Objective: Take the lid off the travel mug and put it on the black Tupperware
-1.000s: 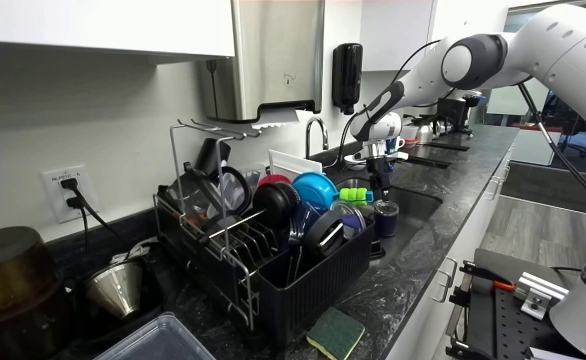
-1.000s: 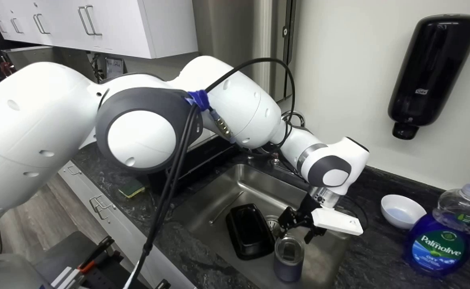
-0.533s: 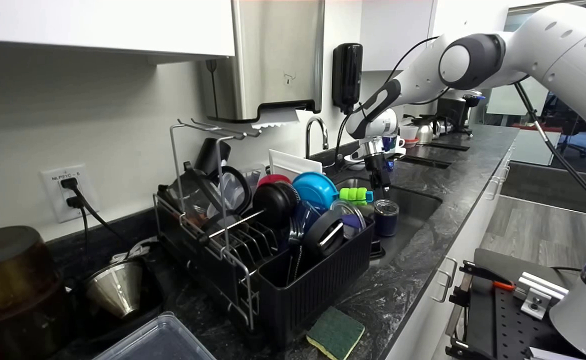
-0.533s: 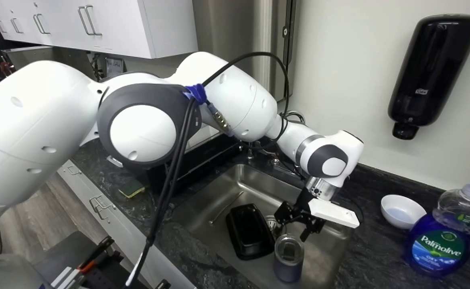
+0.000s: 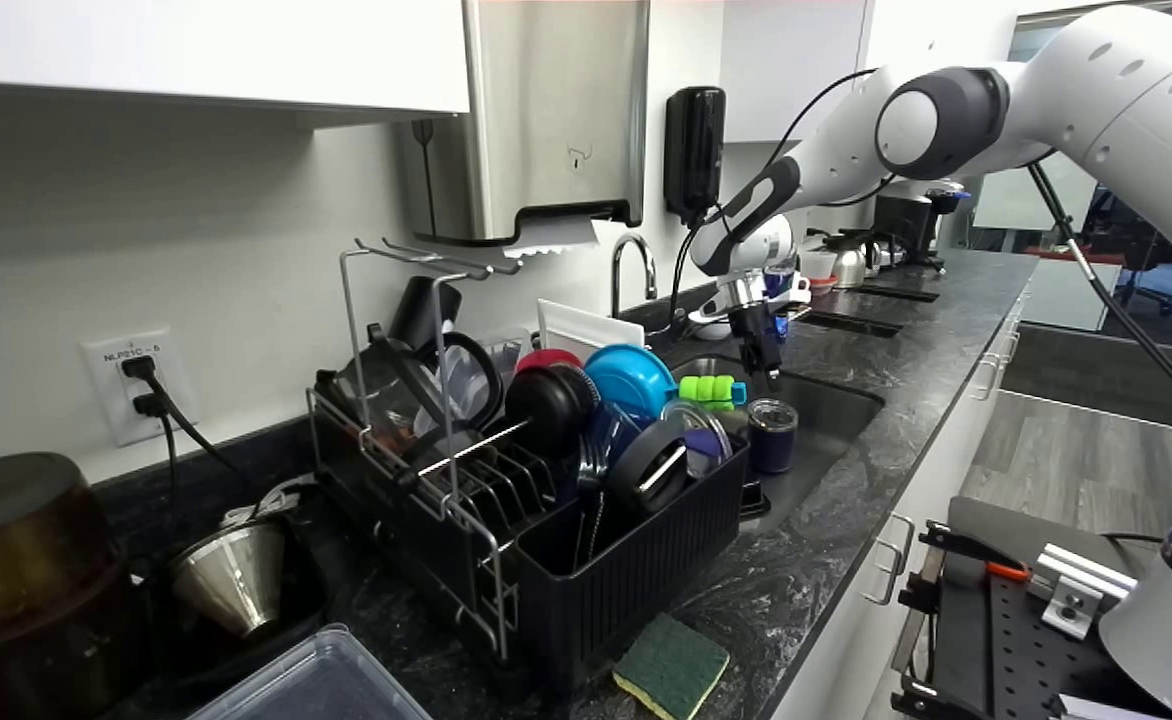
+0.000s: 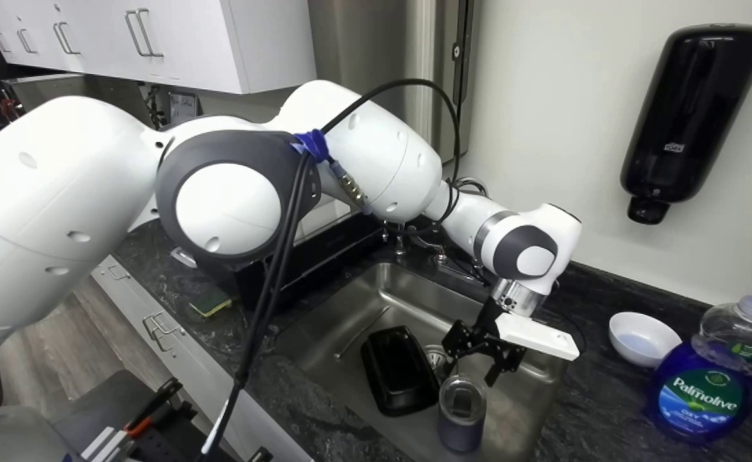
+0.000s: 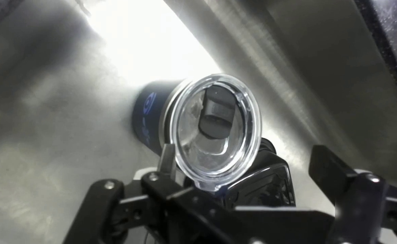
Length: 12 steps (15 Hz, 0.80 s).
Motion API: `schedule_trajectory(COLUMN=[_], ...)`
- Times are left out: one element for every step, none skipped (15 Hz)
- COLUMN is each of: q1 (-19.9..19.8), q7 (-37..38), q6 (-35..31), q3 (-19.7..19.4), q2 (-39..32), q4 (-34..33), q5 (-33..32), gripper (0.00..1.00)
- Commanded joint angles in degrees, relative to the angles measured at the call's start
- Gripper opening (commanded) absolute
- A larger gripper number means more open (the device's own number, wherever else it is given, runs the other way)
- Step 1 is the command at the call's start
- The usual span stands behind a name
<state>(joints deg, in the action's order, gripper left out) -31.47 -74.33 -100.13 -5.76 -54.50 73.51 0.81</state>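
The dark blue travel mug [image 5: 773, 450] [image 6: 461, 428] stands upright in the steel sink [image 6: 414, 308]. Its clear lid [image 6: 462, 396] [image 7: 215, 149], with a dark slider, sits on top. The black Tupperware [image 6: 400, 370] lies in the sink beside the mug; in the wrist view part of it [image 7: 263, 189] shows behind the lid. My gripper [image 6: 472, 367] is open and empty, above and just behind the mug. In the wrist view the gripper [image 7: 244, 154] has one finger overlapping the lid's lower left edge and the other well to the right, apart from it.
A full black dish rack [image 5: 636, 560] stands beside the sink, with a sponge [image 5: 671, 665] in front of it. The faucet [image 5: 636, 255] rises at the sink's back. A white bowl [image 6: 644, 340] and a blue soap bottle [image 6: 703, 391] stand on the far counter.
My gripper has risen slightly and shifted back toward the wall, away from the mug's top, mostly in the first half second. The mug, lid and Tupperware have not moved.
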Motion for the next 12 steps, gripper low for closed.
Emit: schedule_trajectory(q1=[-0.2, -0.2, -0.2, -0.3, -0.3, -0.3, -0.4, -0.4, -0.5, -0.4, -0.4, -0.4], q7=[1.2, 1.5, 1.6, 1.7, 2.0, 2.1, 2.2, 2.3, 2.2, 2.4, 2.2, 2.0], q6=[-3.8, -4.3, -4.9, -5.4, -5.6, -5.7, -5.8, -5.9, -5.7, -5.8, -5.7, -5.7], q3=[-0.1, -0.1, 0.0, 0.0, 0.0, 0.0, 0.0, -0.1, 0.0, 0.0, 0.0, 0.1], q2=[0.1, 0.0, -0.2, -0.3, -0.6, -0.7, -0.9, -1.1, -1.3, -1.6, -1.5, -1.4], q4=[0.7, 0.7, 0.8, 1.0, 1.0, 1.2, 1.3, 1.5, 1.7, 1.8, 2.3, 2.7], q5=[1.1, 1.0, 1.1, 1.1, 1.0, 1.0, 1.0, 0.9, 0.9, 0.9, 0.7, 0.7], gripper=[1.0, 1.0, 1.0, 1.0, 1.0, 1.0, 1.0, 1.0, 1.0, 1.0, 1.0, 1.0])
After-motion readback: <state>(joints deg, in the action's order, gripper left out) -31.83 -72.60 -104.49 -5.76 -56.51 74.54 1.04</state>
